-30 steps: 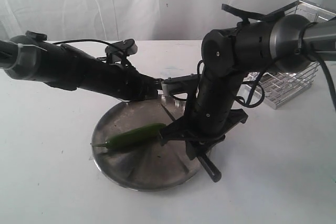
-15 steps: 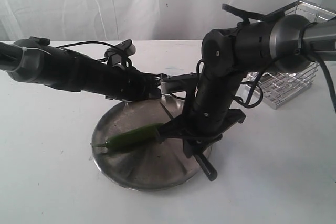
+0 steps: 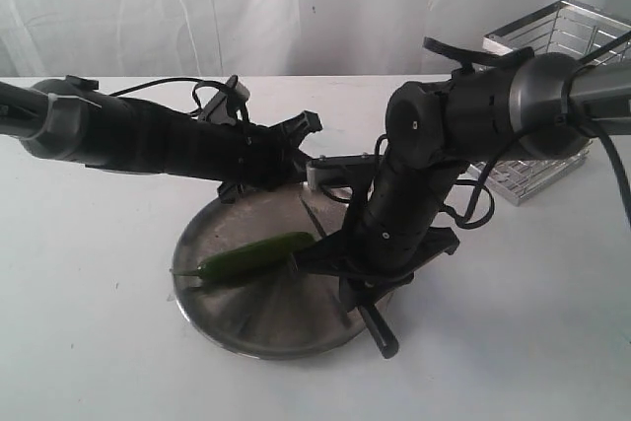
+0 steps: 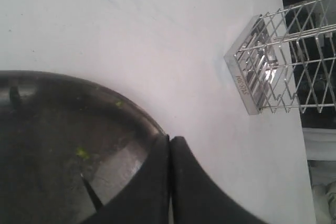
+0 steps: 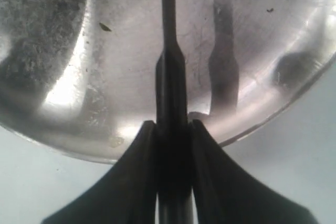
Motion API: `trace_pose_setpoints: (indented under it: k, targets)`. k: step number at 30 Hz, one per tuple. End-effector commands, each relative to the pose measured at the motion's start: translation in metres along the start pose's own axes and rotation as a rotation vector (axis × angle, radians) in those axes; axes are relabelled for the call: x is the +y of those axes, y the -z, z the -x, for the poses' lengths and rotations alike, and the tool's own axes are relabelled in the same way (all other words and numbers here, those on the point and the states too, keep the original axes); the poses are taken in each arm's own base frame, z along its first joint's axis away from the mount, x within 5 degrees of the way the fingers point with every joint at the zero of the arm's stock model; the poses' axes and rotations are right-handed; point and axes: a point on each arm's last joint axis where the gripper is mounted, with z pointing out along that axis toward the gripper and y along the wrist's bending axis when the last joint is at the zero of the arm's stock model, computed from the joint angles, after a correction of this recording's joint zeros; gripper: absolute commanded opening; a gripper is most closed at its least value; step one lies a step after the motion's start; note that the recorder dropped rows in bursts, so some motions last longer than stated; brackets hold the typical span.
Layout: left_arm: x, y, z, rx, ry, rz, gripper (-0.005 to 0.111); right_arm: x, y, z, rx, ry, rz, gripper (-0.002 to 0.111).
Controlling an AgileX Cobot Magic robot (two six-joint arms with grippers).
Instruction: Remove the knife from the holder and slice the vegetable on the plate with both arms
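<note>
The right claw [image 5: 170, 129] is clamped on the knife [image 5: 169, 77], its fingers pressed to either side of the black handle, the dark blade reaching out from it over the plate [image 5: 63, 77]; the vegetable [image 3: 251, 255] lies on the plate just beside this claw, whole; the left claw [image 4: 169, 156] has its fingers together on nothing, hanging at the plate's far rim; the holder [image 3: 552, 105] stands upright on the white tabletop [image 3: 89, 342], well apart behind the right claw.

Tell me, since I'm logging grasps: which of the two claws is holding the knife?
The right claw, clamped on the knife handle above the plate. The left claw is shut on nothing.
</note>
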Motion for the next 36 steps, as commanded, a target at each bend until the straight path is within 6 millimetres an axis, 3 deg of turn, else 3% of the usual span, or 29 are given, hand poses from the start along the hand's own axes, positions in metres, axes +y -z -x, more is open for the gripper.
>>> trace_pose_setpoints:
  k: [1,6,12,14,15,16,17,18,21,26,36]
  targets:
    - [0.011,-0.008,-0.004,0.021,0.022,0.007,0.0,0.003,-0.001,-0.001,-0.006,-0.007,0.02,0.0]
    - [0.016,-0.01,-0.005,0.024,-0.038,0.02,0.0,0.003,-0.001,-0.002,0.01,0.015,0.019,0.0]
    - [0.011,0.012,0.029,-0.046,-0.477,-0.041,0.0,0.002,-0.001,-0.003,0.014,0.021,0.017,0.0]
    - [0.003,0.027,0.042,-0.062,-0.667,-0.107,0.0,0.002,-0.001,-0.003,0.019,0.021,0.017,0.0]
    - [-0.004,0.041,0.048,-0.029,-0.967,-0.175,0.0,0.002,-0.001,-0.004,0.028,0.022,0.017,0.0]
    - [-0.004,0.045,0.047,0.006,-1.091,-0.202,0.0,0.002,-0.001,-0.004,0.034,0.022,0.017,0.0]
    - [0.001,0.05,0.041,0.111,-1.374,-0.228,0.0,0.002,0.0,-0.006,0.051,0.022,0.016,0.0]
    - [0.003,0.05,0.039,0.145,-1.447,-0.236,0.0,0.003,0.0,-0.007,0.058,0.019,0.019,0.0]
    - [0.015,0.041,0.024,0.178,-1.453,-0.371,0.0,0.003,0.0,-0.007,0.06,0.017,0.023,0.0]
    - [0.013,0.031,0.024,0.04,-1.298,-0.468,0.0,0.006,0.0,-0.006,0.051,-0.01,0.054,0.0]
    - [0.03,0.019,0.016,0.093,-1.259,-0.48,0.0,0.006,0.0,-0.003,0.016,-0.012,0.058,0.0]
